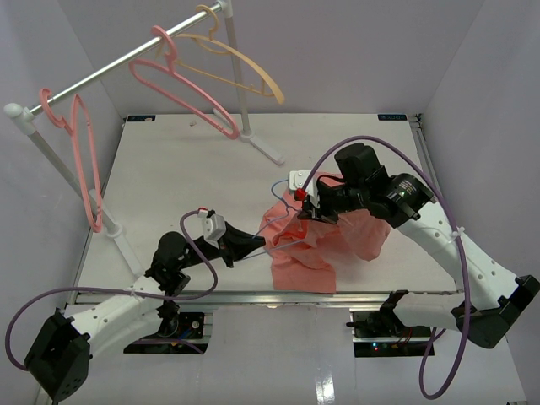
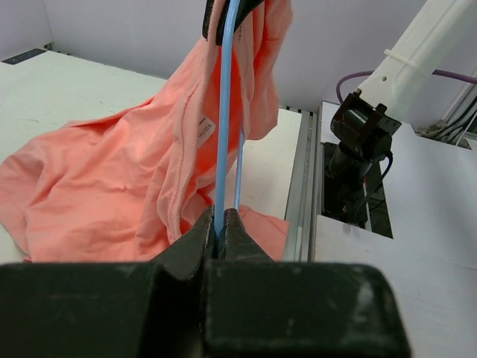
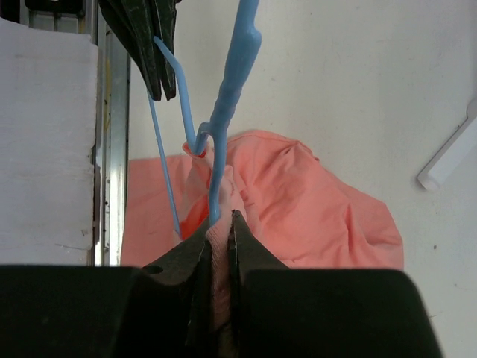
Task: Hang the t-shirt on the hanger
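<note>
The salmon-pink t-shirt (image 1: 325, 236) lies bunched near the table's front middle, partly lifted. The thin light-blue wire hanger (image 1: 283, 196) stands in it. My left gripper (image 1: 253, 242) is shut on the hanger's wire (image 2: 223, 149), which runs up into the shirt (image 2: 112, 186). My right gripper (image 1: 305, 209) is shut on a fold of the t-shirt (image 3: 313, 201) at its collar, together with the hanger's wire (image 3: 231, 82). The hanger's lower part is hidden in the cloth.
A clothes rail (image 1: 126, 59) crosses the back left, with thick pink hangers (image 1: 84, 160) and a pale orange hanger (image 1: 240, 67) on it. Its white foot (image 1: 266, 148) stands at the back middle. A small white box (image 1: 299, 180) sits on my right gripper. The table's front metal edge (image 1: 253, 297) is close.
</note>
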